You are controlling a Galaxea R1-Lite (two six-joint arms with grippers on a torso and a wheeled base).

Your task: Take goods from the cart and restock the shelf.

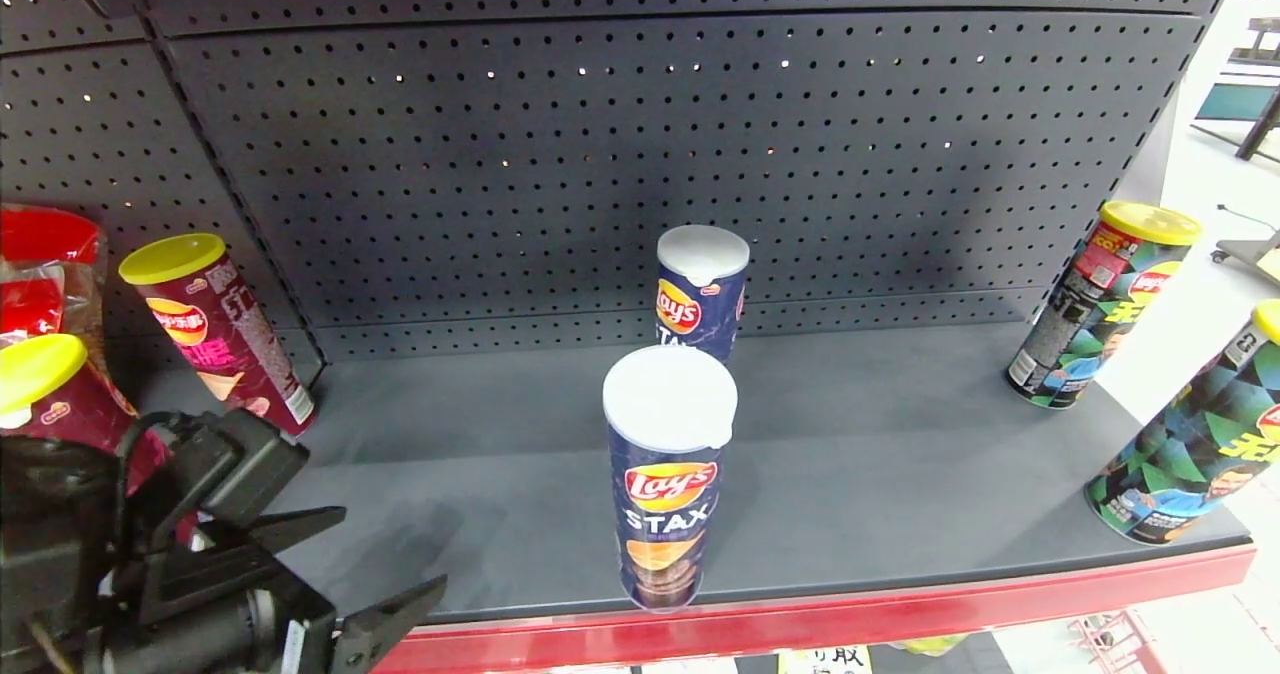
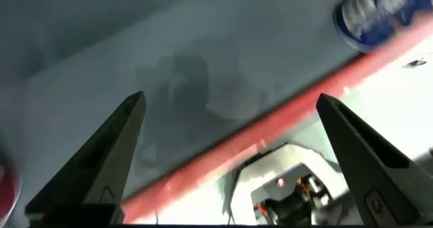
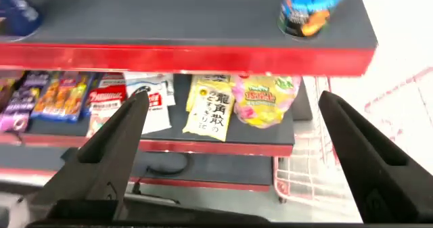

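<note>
Chip cans are what I am dealing with, and the front blue can (image 1: 668, 474) stands upright at the front lip of the shelf (image 1: 900, 454), just behind its red edge. My left gripper (image 1: 395, 551) hangs at that same edge, off to the can's left and apart from it. Its two dark fingers are spread wide with nothing between them. From my left wrist the gripper (image 2: 231, 98) frames bare grey shelf and the red strip, with the can (image 2: 379, 15) a blur beyond one fingertip.

The can is a tall dark blue tube with a flat white lid, a red and yellow emblem on its side and a picture of chips near the base. The rear blue can (image 1: 700, 289), of the same look, stands straight behind it near the pegboard back (image 1: 600, 154).

My right gripper (image 3: 233, 96) is lower, below the red edge, fingers also wide apart and empty. Beyond them lie packets (image 3: 210, 106) on a lower shelf (image 3: 223, 147).

Maroon cans (image 1: 215, 329) with yellow lids crowd the shelf's left end. Green-patterned cans (image 1: 1100, 304) stand at its right end.
</note>
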